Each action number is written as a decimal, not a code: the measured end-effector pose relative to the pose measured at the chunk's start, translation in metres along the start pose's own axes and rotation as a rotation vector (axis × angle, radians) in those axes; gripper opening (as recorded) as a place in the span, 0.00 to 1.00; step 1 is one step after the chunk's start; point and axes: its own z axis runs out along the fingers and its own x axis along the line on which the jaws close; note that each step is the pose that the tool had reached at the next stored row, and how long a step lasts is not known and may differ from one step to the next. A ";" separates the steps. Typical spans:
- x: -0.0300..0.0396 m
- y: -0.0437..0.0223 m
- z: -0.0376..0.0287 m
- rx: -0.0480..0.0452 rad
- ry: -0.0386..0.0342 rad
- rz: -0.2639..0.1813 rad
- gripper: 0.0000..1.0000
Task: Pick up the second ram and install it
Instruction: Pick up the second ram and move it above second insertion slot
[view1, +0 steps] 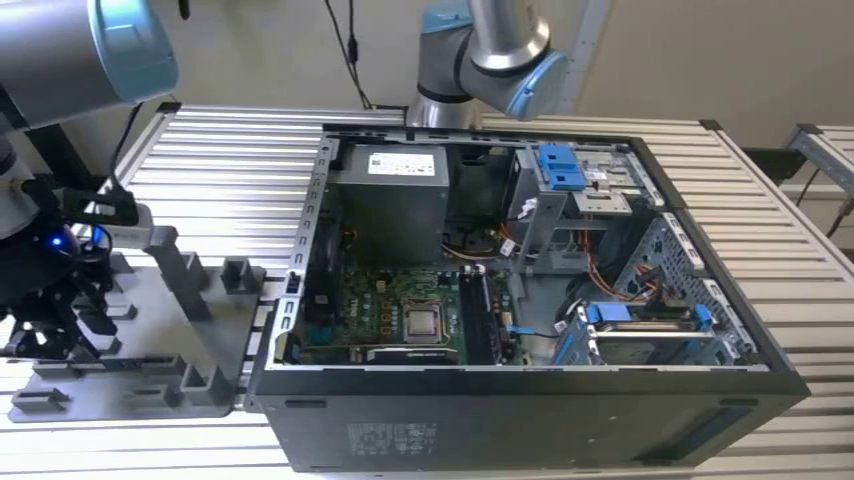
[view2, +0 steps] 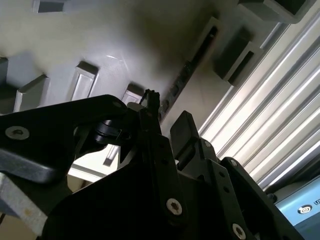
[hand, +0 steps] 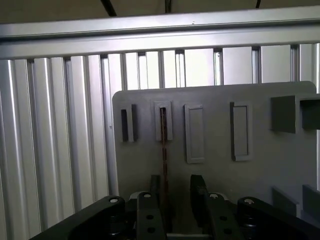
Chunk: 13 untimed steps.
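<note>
Jaws are spread, one on each side of the second ram (hand: 163, 145); it stands on edge in a gray holder (hand: 215, 135) on the desk (hand: 50, 150) (light, stiff, breaks easily, I think); best held by its flat sides.

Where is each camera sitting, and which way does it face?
Exterior view: off the arm, high, looking down on the open computer case and grey holder; the arm shows.
First wrist view: on the wrist, looking along the gripper at the second ram standing in the holder.
Second wrist view: on the wrist, slanting past the fingers across the holder.
Both wrist views share ram, holder and open gripper.
</note>
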 end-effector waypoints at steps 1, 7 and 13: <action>0.0009 0.0004 0.0008 0.0003 -0.0003 -0.002 0.38; 0.0029 0.0006 0.0031 0.0017 0.0003 -0.065 0.38; 0.0061 0.0024 0.0081 0.0022 0.0006 -0.082 0.38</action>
